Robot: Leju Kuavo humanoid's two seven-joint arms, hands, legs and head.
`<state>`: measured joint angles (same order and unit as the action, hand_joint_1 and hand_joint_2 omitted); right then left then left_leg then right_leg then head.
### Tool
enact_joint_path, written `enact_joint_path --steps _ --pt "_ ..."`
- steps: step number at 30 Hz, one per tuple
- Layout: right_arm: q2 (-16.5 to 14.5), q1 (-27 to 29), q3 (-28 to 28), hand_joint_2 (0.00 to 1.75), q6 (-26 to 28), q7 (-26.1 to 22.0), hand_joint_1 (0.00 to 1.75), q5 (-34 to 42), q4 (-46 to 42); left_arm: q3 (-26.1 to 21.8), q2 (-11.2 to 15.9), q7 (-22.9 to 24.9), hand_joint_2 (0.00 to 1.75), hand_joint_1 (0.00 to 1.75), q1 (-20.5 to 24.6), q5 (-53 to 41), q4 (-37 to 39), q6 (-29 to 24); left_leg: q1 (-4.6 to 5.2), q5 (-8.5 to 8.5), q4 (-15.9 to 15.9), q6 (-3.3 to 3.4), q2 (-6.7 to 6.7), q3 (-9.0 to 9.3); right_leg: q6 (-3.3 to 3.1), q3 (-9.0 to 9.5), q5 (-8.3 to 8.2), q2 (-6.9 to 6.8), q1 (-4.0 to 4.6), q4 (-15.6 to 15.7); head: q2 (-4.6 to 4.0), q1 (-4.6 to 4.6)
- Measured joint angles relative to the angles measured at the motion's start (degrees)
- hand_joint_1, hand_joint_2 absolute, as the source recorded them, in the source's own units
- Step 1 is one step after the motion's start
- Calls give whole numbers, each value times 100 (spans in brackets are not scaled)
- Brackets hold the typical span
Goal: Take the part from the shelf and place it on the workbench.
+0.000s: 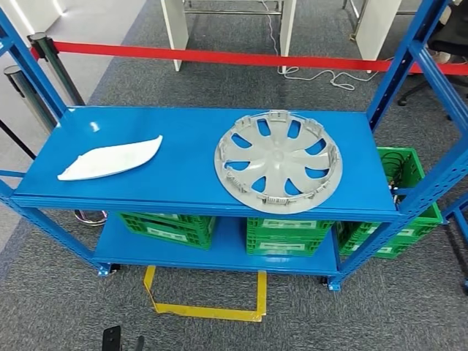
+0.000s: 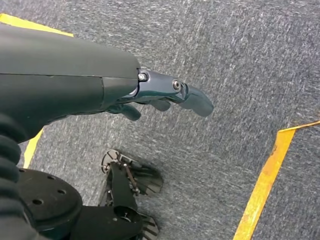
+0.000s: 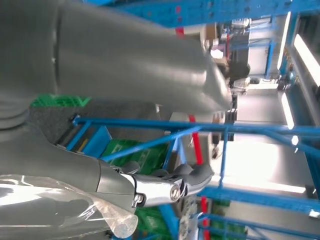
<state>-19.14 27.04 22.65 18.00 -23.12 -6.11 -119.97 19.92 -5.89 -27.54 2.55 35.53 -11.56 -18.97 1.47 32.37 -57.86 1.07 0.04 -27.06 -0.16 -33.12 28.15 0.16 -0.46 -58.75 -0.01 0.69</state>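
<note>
Our left hand (image 2: 113, 95) hangs over grey carpet (image 2: 234, 70) marked with yellow tape (image 2: 264, 185), its fingers (image 2: 196, 100) stretched out and apart, holding nothing. Our right hand (image 3: 124, 165) is raised before the blue shelf frame (image 3: 226, 127); thumb and fingers (image 3: 188, 182) are spread with nothing between them.

In the head view, a white curved panel (image 1: 110, 159) lies at the left of the blue shelf (image 1: 187, 168). The part, a grey wheel cover (image 1: 278, 161), lies flat to the right, its edge at the shelf's front lip. Green crates (image 1: 281, 235) below carry pale labels we cannot read.
</note>
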Motion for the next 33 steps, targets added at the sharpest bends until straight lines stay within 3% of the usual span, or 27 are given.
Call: enact_joint_path --steps 2,4,5,6,7,8,10,11,13,15,17,19,20,21,22,23,25,27,30,32,33 --pt "-11 1 -35 0 2 -2 0 -7 -5 7 2 0 0 0 3 -1 2 -4 -32 266 -438 -80 -9 -188 -51 22 2 -14 -23 27 -1 35" --pt "-17 1 -58 0 7 -17 0 -27 -10 9 1 0 0 0 -3 -3 8 -6 -86 599 -1229 -150 -10 -589 -71 21 11 -20 -22 28 -1 63" --pt "-18 1 -67 44 33 -51 0 -76 -10 11 1 0 0 0 -12 -7 11 -10 -115 667 -1526 -178 -10 -754 -72 22 12 -19 -21 28 -1 65" --pt "-19 1 -81 87 92 -126 0 -188 -11 13 1 0 0 0 -21 -16 14 -21 -142 619 -1629 -199 -10 -834 -71 25 14 -16 -22 27 -1 68" --pt "-19 1 -104 131 177 -238 0 -363 -13 16 0 -1 0 0 -26 -31 16 -37 -169 451 -1493 -216 -10 -806 -69 34 15 -13 -23 27 -1 71" --pt "-18 0 -144 175 272 -375 0 -587 -20 21 -1 -2 0 0 -26 -47 17 -56 -196 203 -1157 -227 -10 -683 -63 48 17 -9 -24 27 -1 73" --pt "-8 0 -276 175 401 -621 0 -1011 -60 39 -4 -8 0 0 -13 -90 18 -96 -220 -170 -391 -229 -16 -382 -24 59 21 -3 -16 21 -1 78" --pt "18 3 -368 175 422 -697 0 -1173 -88 52 -7 -11 0 0 -5 -109 19 -110 -215 -247 -155 -215 -19 -297 10 54 16 1 -11 19 -1 79" --pt "136 20 -586 175 430 -766 0 -1416 -133 83 -9 -16 0 0 5 -150 20 -122 -181 -253 -37 -153 -22 -287 89 36 -10 7 -12 32 -1 82" --pt "335 60 -837 87 448 -780 0 -1596 -160 112 -3 -17 0 0 14 -193 20 -121 -173 -299 -6 -59 -18 -290 160 7 8 4 -36 19 -1 81" --pt "564 96 -1063 0 494 -753 0 -1692 -173 142 5 -16 0 0 36 -240 20 -120 -176 -347 34 28 -12 -289 203 -166 236 -1 -48 -323 -1 64" --pt "786 111 -1223 0 541 -663 0 -1716 -173 177 10 14 0 0 50 -302 20 -136 -156 -360 35 68 -3 -309 223 -522 603 -4 -48 -1080 -1 48" --pt "888 113 -1277 0 551 -600 0 -1701 -168 197 13 47 0 0 52 -335 20 -148 -141 -362 34 77 2 -314 230 -684 717 -4 -47 -1420 -1 47" --pt "1002 111 -1316 0 545 -529 0 -1662 -158 226 16 86 0 0 55 -377 22 -159 -127 -362 32 82 6 -316 230 -768 729 -5 -46 -1590 -1 48" --pt "1115 97 -1338 0 512 -459 0 -1595 -145 258 20 128 0 0 61 -421 23 -167 -115 -360 32 85 7 -311 223 -737 627 -5 -45 -1521 -1 48" --pt "1224 69 -1350 0 459 -395 0 -1516 -127 292 23 155 0 0 70 -466 25 -174 -105 -355 31 88 7 -302 207 -598 446 -6 -43 -1239 -1 48" --pt "1431 -31 -1349 0 309 -270 0 -1374 -76 358 22 159 0 0 95 -545 26 -210 -83 -338 22 76 5 -287 164 -173 114 -11 -29 -413 -1 47" --pt "1619 -166 -1307 0 144 -130 0 -1297 10 413 20 121 0 0 133 -600 26 -253 -65 -329 7 37 5 -303 128 66 20 -12 -11 31 -1 55" --pt "1942 -440 -1126 0 -178 145 0 -1246 263 487 23 137 0 0 200 -686 26 -272 -80 -314 -21 -31 3 -327 68 88 3 -1 3 89 -1 58" --pt "2183 -682 -984 0 -425 343 0 -1249 501 541 32 209 0 0 244 -748 26 -269 -94 -128 -297 -88 -4 -438 14 101 -22 -6 -15 127 -1 71" --pt "2302 -806 -911 0 -554 450 0 -1251 644 566 41 256 0 0 260 -783 26 -264 -105 42 -604 -114 -8 -576 -3 105 -27 -11 -21 135 -1 77"
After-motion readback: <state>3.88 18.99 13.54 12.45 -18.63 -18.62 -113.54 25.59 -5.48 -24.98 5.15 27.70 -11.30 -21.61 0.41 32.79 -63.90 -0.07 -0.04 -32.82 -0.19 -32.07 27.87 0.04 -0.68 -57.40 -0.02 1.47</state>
